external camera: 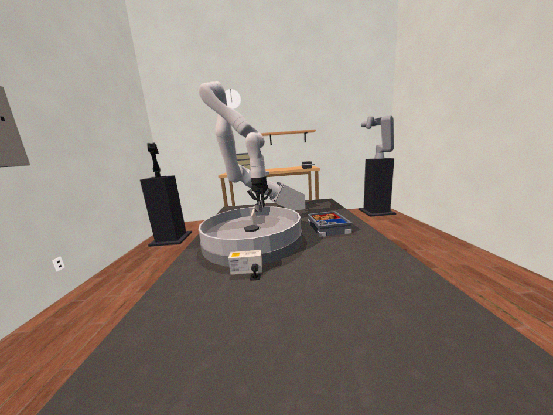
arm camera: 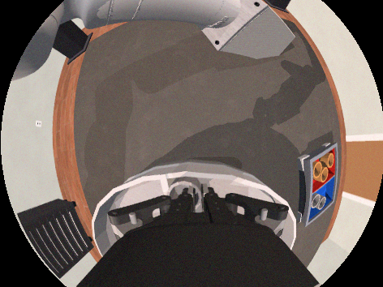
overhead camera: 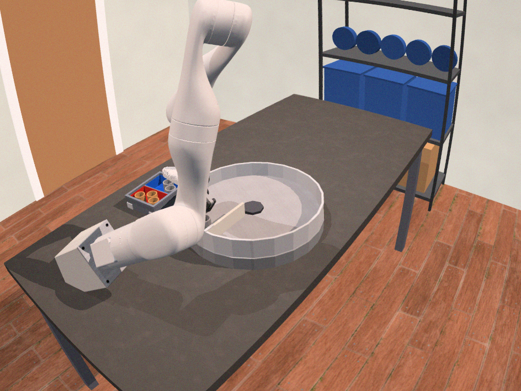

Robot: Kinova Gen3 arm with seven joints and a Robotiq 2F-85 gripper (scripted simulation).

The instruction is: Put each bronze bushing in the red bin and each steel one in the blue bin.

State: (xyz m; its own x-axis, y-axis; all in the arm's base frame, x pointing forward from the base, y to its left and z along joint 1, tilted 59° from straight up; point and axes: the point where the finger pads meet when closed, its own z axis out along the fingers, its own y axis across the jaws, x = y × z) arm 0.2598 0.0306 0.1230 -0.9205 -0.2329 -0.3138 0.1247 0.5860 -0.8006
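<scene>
The pincer [overhead camera: 210,205] [external camera: 259,204] [arm camera: 198,190] points downward, fingers nearly together, beneath the bent arm [overhead camera: 193,138] [external camera: 233,116] [arm camera: 162,11].
</scene>
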